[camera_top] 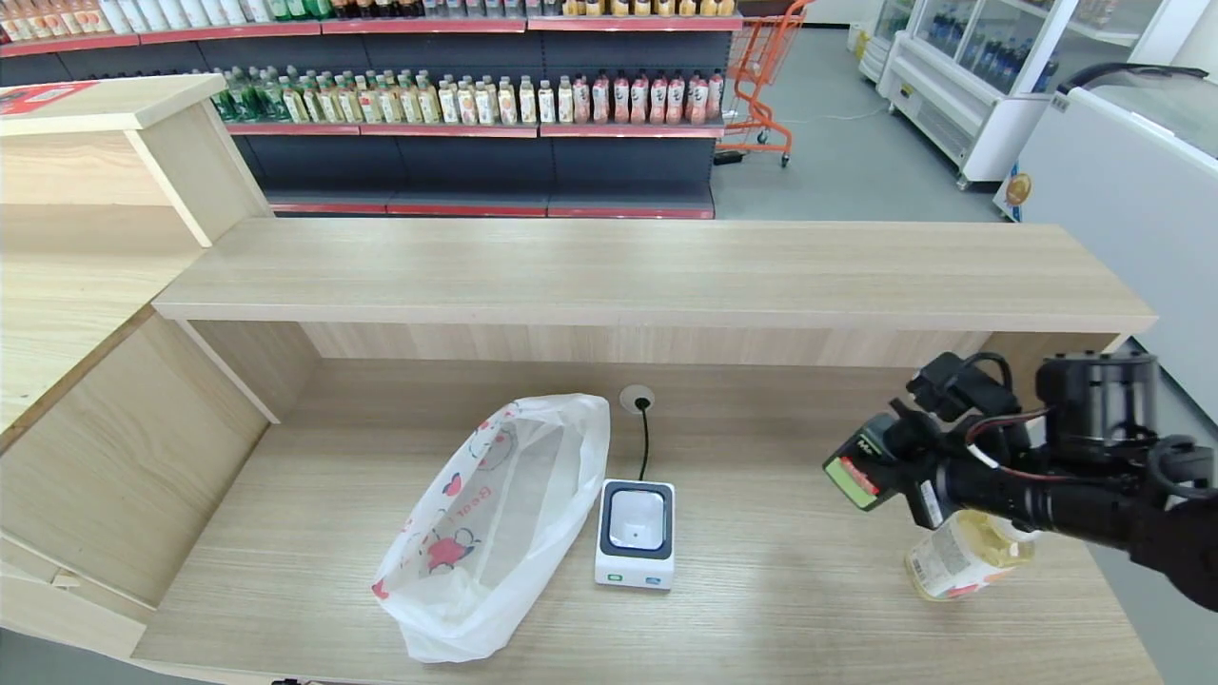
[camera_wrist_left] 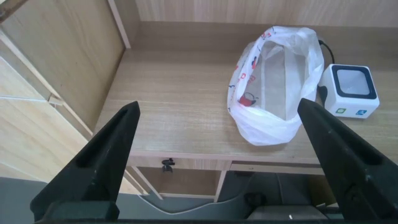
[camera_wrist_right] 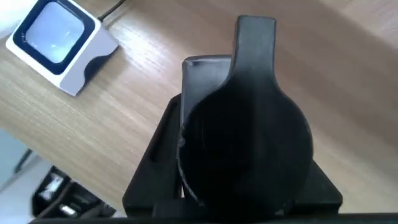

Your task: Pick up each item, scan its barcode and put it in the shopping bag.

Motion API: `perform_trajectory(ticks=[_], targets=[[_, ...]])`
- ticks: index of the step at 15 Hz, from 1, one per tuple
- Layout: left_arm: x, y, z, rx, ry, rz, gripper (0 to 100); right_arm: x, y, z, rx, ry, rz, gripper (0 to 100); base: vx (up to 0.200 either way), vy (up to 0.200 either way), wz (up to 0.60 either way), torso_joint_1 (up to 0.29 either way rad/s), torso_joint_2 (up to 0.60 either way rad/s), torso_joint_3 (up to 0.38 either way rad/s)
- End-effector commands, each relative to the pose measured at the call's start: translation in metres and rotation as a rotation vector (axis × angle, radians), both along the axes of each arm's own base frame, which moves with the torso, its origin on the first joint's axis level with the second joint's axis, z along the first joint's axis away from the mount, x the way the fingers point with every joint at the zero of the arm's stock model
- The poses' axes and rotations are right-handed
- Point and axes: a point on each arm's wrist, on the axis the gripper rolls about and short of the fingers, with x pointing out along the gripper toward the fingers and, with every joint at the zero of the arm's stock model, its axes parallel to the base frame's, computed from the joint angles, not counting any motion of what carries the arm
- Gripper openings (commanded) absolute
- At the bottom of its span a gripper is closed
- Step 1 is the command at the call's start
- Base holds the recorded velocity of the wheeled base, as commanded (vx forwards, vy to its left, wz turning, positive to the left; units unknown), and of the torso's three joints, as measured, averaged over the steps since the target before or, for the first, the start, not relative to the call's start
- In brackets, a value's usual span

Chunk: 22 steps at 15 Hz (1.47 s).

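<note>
Remote seat here. The right jaws are clamped on a small dark pack with a green and red face. It's held up in the air over the right end of the table, well apart from the scanner. The printed face looks turned toward the scanner's side, which makes sense to me, since that's the side that has to meet the window. The scanner sits mid-table with its window up and its cable running to the hole behind it. The bag lies just beside it on the left with its mouth spread open and facing up. I figure that's so a scanned item only needs a short hop to drop in. A bottle of yellow drink stands upright on the table under the right arm, near the right edge, waiting its turn I assume. The left jaws are spread wide with nothing between them. They hang off the near left corner of the table, facing the bag, probably parked there in case the rim needs steadying. My read: the pack is picked up but not yet scanned. Next I'd swing it over the window, and the thing to watch is clipping that bottle on the way.
</note>
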Motion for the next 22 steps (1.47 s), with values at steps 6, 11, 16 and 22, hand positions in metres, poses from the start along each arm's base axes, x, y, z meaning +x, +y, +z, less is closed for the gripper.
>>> perform_trajectory(ticks=[6,11,16,22], targets=[[0.0,0.0,0.0,0.0,-0.001,0.0,100,-0.065,-0.033,0.023,-0.61,-0.684,0.414,0,0.0,0.0,0.0,0.0,0.0,0.0],[0.0,0.0,0.0,0.0,0.001,0.0,100,-0.072,0.017,-0.013,-1.126,-1.39,1.217,0,0.0,0.0,0.0,0.0,0.0,0.0],[0.0,0.0,0.0,0.0,-0.001,0.0,100,-0.067,0.059,-0.012,-1.161,-1.672,1.357,0,0.0,0.0,0.0,0.0,0.0,0.0],[0.0,0.0,0.0,0.0,-0.001,0.0,100,-0.069,0.072,0.001,-1.172,-1.796,1.348,0,0.0,0.0,0.0,0.0,0.0,0.0]])
